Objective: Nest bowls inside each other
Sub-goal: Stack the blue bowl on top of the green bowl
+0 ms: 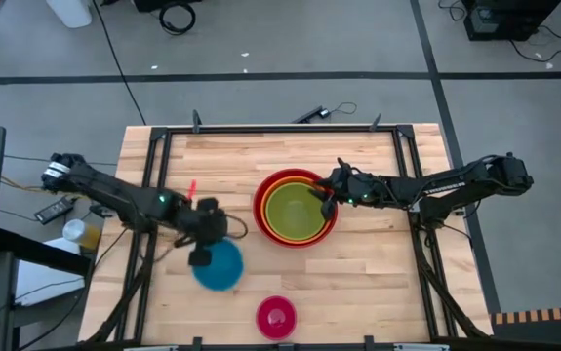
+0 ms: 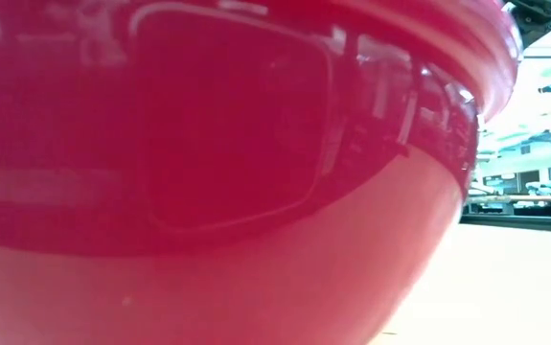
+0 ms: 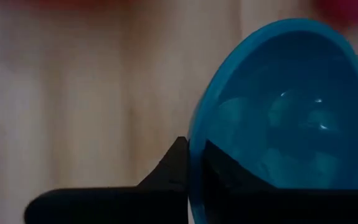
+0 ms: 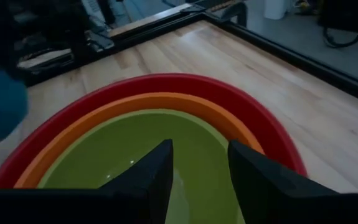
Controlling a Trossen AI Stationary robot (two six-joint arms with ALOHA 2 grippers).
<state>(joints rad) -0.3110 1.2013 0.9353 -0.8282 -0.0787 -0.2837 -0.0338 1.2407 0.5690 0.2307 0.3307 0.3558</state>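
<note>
The blue bowl (image 1: 221,267) is near the table's left middle, with my left gripper (image 1: 202,240) shut on its rim; the left wrist view shows the blue bowl (image 3: 284,118) tilted beside my left gripper (image 3: 193,149). The red bowl (image 1: 260,207) stands at the table's middle with the orange bowl (image 1: 272,191) and the olive green bowl (image 1: 295,213) nested in it. My right gripper (image 1: 325,198) hovers open over the green bowl's right side (image 4: 135,149), touching nothing. The pink bowl (image 1: 276,316) stands upright at the near edge and fills the low view (image 2: 218,172). My left gripper pinches the blue bowl's rim (image 3: 194,163) with one finger (image 3: 169,171) outside the wall and the other finger (image 3: 228,171) inside the bowl. The fingers slant down onto it from the table's left. The bowl hangs tilted from this hold.
Black frame rails (image 1: 153,175) run along the table's left, far and right sides. Bare wood (image 1: 387,283) lies to the right of the pink bowl and behind the stack. A dark blurred shape (image 4: 29,31) shows beyond the stack in the right wrist view.
</note>
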